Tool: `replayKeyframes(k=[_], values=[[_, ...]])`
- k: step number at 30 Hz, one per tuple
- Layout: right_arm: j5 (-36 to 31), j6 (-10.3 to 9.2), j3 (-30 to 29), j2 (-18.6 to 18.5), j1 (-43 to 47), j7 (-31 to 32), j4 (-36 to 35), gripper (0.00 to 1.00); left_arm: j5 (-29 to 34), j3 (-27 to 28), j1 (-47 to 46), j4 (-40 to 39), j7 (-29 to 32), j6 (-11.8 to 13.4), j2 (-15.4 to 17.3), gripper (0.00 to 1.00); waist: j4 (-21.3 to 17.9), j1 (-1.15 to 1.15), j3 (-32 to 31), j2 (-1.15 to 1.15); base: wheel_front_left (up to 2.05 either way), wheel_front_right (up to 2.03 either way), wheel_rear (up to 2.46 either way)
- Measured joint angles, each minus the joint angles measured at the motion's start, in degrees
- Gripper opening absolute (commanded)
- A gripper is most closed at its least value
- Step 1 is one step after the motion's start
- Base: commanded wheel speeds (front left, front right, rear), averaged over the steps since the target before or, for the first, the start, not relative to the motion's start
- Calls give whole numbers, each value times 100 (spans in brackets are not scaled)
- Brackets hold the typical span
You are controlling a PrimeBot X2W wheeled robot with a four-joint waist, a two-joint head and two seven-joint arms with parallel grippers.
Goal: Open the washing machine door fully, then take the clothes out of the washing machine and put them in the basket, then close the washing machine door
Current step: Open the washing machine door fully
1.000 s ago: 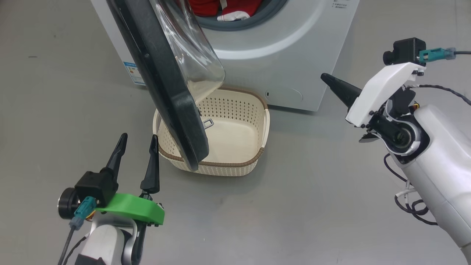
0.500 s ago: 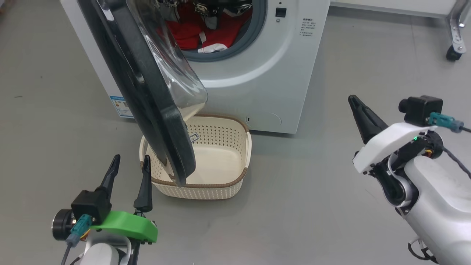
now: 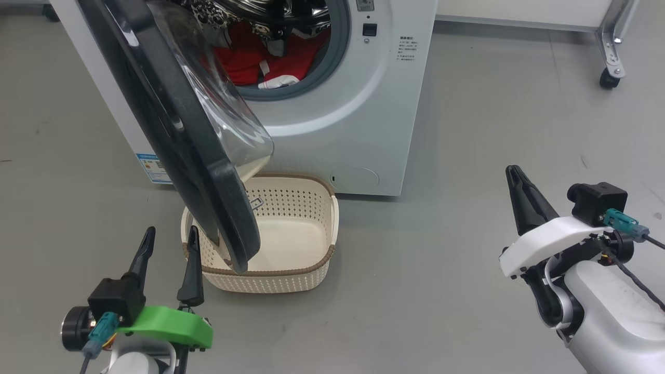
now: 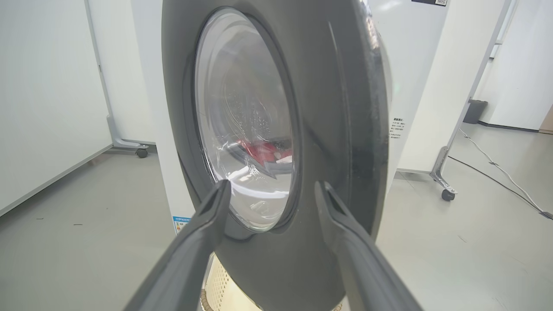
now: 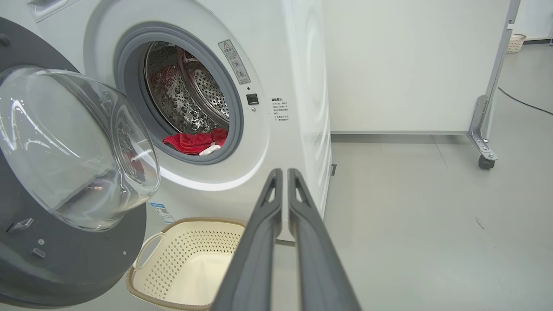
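The washing machine door (image 3: pixel 171 140) is open. The clothes (image 3: pixel 244 57) are inside, the basket (image 3: pixel 270 280) empty. The left gripper (image 3: pixel 172 229) has jaws apart, the right gripper (image 3: pixel 514 174) together.

The floor (image 3: pixel 467 130) is smooth and grey, marked with a few faint scuffs. The washing machine (image 3: pixel 363 119) stands on it. The basket (image 3: pixel 291 280) sits on the floor just in front of the machine's lower front, toward its left side. Behind and to the right, a white panel (image 5: pixel 410 65) rests on a metal leg with a black caster (image 3: pixel 607 79). A dark cable (image 5: pixel 525 102) trails across the floor near it.
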Motion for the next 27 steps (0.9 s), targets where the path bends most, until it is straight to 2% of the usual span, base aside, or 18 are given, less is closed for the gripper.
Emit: replayKeyframes(k=[1,5,10,19,27], values=[[-53,-32,-25,2,25,1,-40,100,1,11,7,-14,0,0,0,100,-18,0,3,0,0,0,0],[-171,-87,-159,51,197,18,-152,100,8,29,12,-44,0,0,-1,100,-61,0,29,0,0,0,0],[-630,-182,-595,160,367,18,-490,100,23,45,13,-73,0,-23,0,100,-111,0,84,0,0,0,0],[-1020,-232,-1067,458,906,18,-837,100,48,52,13,-71,0,-46,0,100,-138,0,117,0,0,0,0],[-1421,-233,-1122,534,1308,18,-945,100,48,65,14,-64,0,-47,0,100,-137,0,84,0,0,0,0]])
